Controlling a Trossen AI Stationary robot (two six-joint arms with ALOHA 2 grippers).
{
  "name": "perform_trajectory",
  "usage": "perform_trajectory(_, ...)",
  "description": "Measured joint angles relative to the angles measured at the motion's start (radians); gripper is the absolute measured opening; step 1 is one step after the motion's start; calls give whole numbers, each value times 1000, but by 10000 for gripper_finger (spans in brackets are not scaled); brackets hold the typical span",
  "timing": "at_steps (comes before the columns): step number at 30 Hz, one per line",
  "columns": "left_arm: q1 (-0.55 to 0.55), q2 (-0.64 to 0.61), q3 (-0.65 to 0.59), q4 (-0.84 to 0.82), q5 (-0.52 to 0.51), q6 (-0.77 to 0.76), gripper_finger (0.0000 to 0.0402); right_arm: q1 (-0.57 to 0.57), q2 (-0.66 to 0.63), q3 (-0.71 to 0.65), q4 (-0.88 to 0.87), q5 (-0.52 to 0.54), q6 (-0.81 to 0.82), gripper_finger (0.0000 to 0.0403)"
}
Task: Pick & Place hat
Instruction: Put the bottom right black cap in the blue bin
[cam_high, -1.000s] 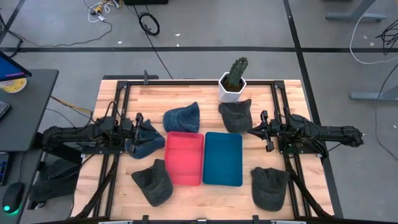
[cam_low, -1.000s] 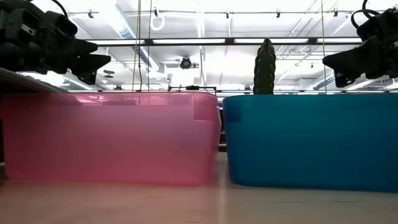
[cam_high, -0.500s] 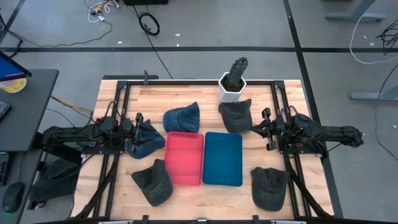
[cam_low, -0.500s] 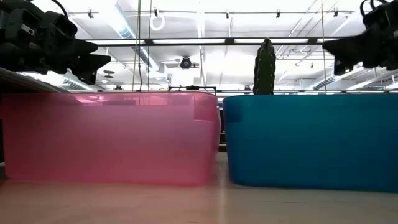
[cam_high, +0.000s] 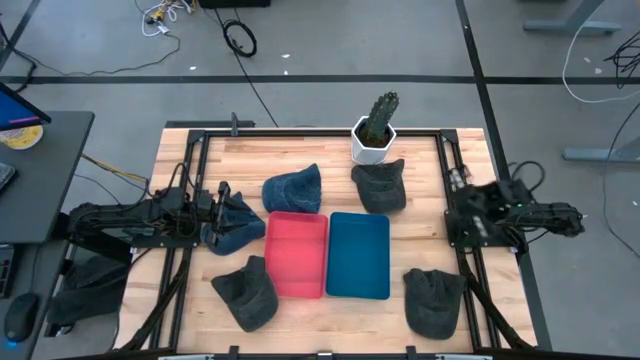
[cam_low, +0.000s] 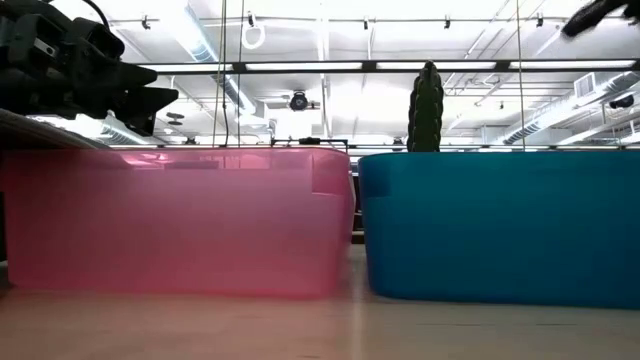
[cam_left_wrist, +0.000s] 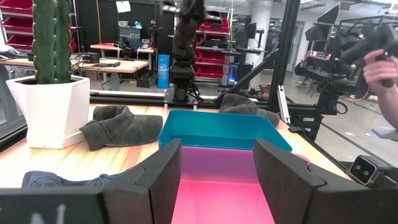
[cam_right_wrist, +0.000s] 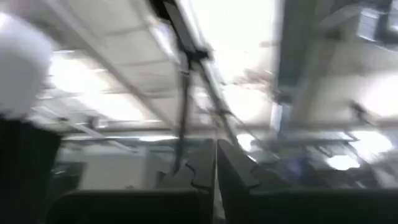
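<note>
Several hats lie flat on the wooden table: a blue one (cam_high: 295, 190), a second blue one (cam_high: 238, 224), and dark grey ones (cam_high: 378, 186), (cam_high: 247, 292), (cam_high: 435, 300). My left gripper (cam_high: 222, 200) is open and empty, level above the second blue hat's left part; its wrist view looks between the fingers (cam_left_wrist: 217, 180) into the pink bin. My right gripper (cam_right_wrist: 216, 171) is shut and empty, raised at the table's right side and tipped up toward the ceiling; its tip shows at the top of the low view (cam_low: 590, 15).
A pink bin (cam_high: 296, 253) and a blue bin (cam_high: 358, 255) stand side by side mid-table. A cactus in a white pot (cam_high: 374, 135) stands at the far edge. Black frame rails (cam_high: 190, 170) run along the table's sides. A person's hand (cam_left_wrist: 380, 65) shows beyond the table.
My right gripper has drawn back from mid-table toward the table's right edge, risen and tipped upward until it points at the ceiling. The hats have not moved.
</note>
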Motion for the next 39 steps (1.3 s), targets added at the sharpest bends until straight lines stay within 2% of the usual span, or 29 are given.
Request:
perform_trajectory(2, 0, 0, 0, 0, 0, 0, 204, 0, 0, 54, -19, -68, 16, 21)
perform_trajectory(6, 0, 0, 0, 0, 0, 0, 204, 0, 1, 210, -137, -117, 110, 21)
perform_trajectory(9, 0, 0, 0, 0, 0, 0, 204, 0, 7, 363, -275, -170, 52, 21)
perform_trajectory(11, 0, 0, 0, 0, 0, 0, 204, 0, 23, 481, -410, -169, 13, 21)
perform_trajectory(15, 0, 0, 0, 0, 0, 0, 204, -1, 90, 734, -711, -97, -42, 21)
perform_trajectory(21, 0, 0, 0, 0, 0, 0, 204, -19, 282, 1106, -1151, 6, -60, 21)
perform_trajectory(27, 0, 0, 0, 0, 0, 0, 204, -85, 530, 1439, -1543, 26, -30, 21)
perform_trajectory(30, 0, 0, 0, 0, 0, 0, 204, -109, 653, 1593, -1737, 68, 5, 21)
perform_trajectory(35, 0, 0, 0, 0, 0, 0, 204, -114, 849, 1840, -2082, 70, 78, 21)
perform_trajectory(39, 0, 0, 0, 0, 0, 0, 204, -113, 975, 1968, -2432, 100, 197, 21)
